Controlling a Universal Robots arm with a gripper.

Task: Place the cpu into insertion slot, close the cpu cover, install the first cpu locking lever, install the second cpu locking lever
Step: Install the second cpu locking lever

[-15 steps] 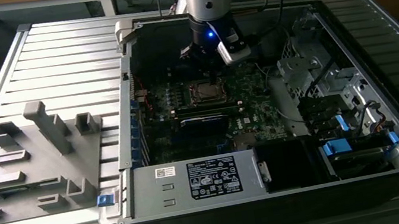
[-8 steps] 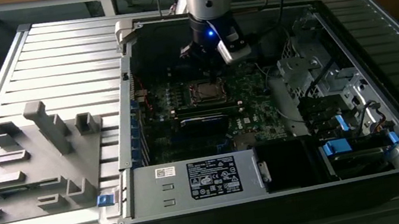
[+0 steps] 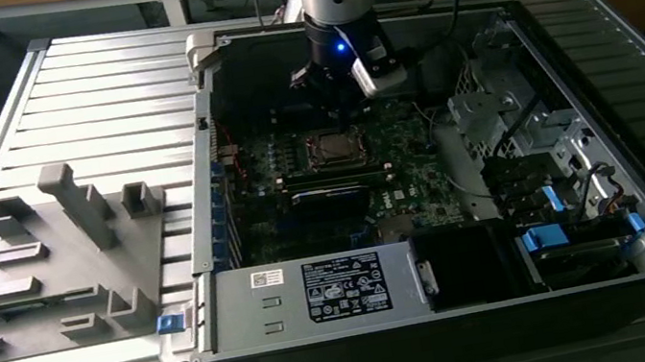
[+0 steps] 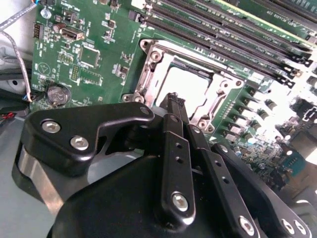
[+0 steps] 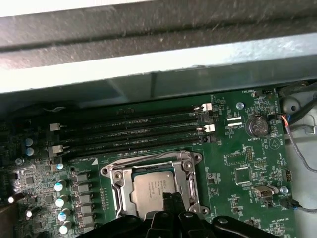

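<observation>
The gripper [image 4: 174,101] is hovering with its jaws drawn narrow and holding nothing, directly over the near edge of the cpu [image 5: 154,187], which is sitting beneath the jaws in the insertion slot [image 5: 119,191] with the cpu cover [image 5: 186,174] lying closed around it.

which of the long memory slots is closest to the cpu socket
The last of the parallel long black slots, the one running right along the edge of the insertion slot where the cpu sits. The other slots lie farther off, toward the case wall.
</observation>
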